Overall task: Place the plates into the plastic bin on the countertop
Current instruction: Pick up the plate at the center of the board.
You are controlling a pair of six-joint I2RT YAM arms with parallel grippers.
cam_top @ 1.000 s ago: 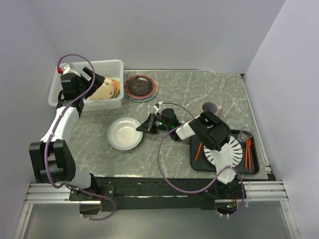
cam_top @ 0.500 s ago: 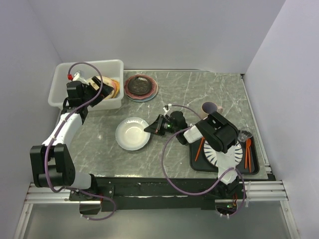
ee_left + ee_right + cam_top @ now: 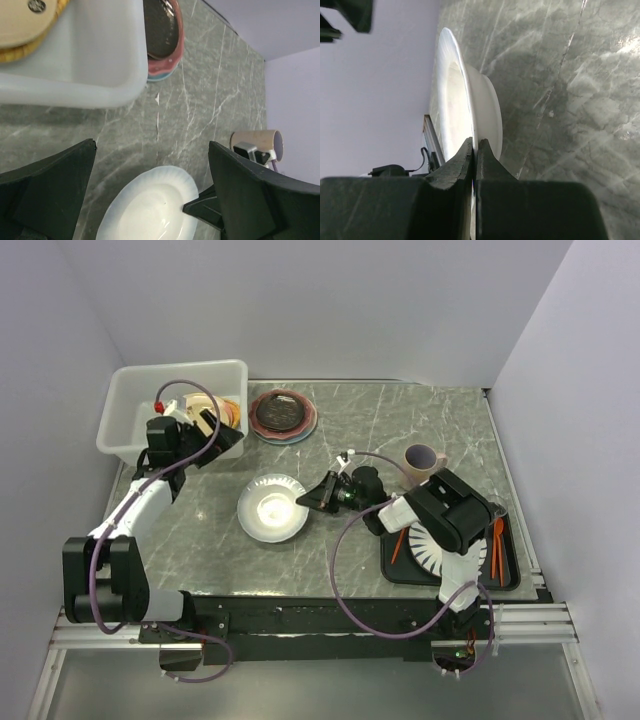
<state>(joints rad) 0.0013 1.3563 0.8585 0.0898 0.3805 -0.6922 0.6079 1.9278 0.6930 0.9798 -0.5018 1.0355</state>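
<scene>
Dragged rightward over the last second, the white plate (image 3: 272,508) now sits closer to the middle of the countertop (image 3: 400,420). Its right rim is pinched in the right gripper (image 3: 306,502). The right wrist view shows both black jaws pressed together on the thin edge. Whether that edge is lifted off the marble-look surface cannot be told.

The left gripper (image 3: 207,432) has drawn back out of the plastic bin (image 3: 130,410) and hangs above the bin's near right corner. Its fingers are spread wide and hold nothing. Its own camera looks down between them at the white plate and at bare countertop.

The bin stands at the far left corner of the countertop. A tan-gold plate (image 3: 228,412) lies inside at its right end, on top of an orange plate (image 3: 20,52).

Just beside the bin's right wall, a dark brown plate (image 3: 283,413) rests on a pink plate, with a teal edge showing beneath it.

A tan mug (image 3: 422,458) stands upright farther right. At the near right, a black tray (image 3: 390,562) carries a striped plate (image 3: 440,550).
</scene>
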